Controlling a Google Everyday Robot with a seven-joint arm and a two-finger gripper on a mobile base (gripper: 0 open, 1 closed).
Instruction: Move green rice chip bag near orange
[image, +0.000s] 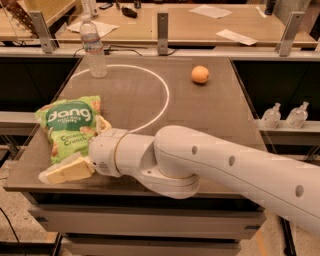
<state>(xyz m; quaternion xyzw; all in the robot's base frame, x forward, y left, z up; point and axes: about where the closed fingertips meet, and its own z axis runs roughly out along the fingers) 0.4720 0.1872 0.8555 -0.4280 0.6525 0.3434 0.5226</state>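
The green rice chip bag (67, 127) lies flat at the front left of the dark table (200, 110), white "dang" lettering facing up. The orange (200, 74) sits far off at the back right of the table, apart from the bag. My gripper (85, 148) is at the bag's lower right corner. It is open, with one cream finger (65, 171) below the bag near the table's front edge and the other (103, 123) at the bag's right side. My white arm (210, 165) crosses the front of the table and hides part of it.
A clear water bottle (93, 46) stands at the back left of the table. A white circle line (160, 95) is marked on the tabletop. Two small bottles (285, 116) stand on a shelf to the right. A wooden desk with papers (220, 22) lies behind.
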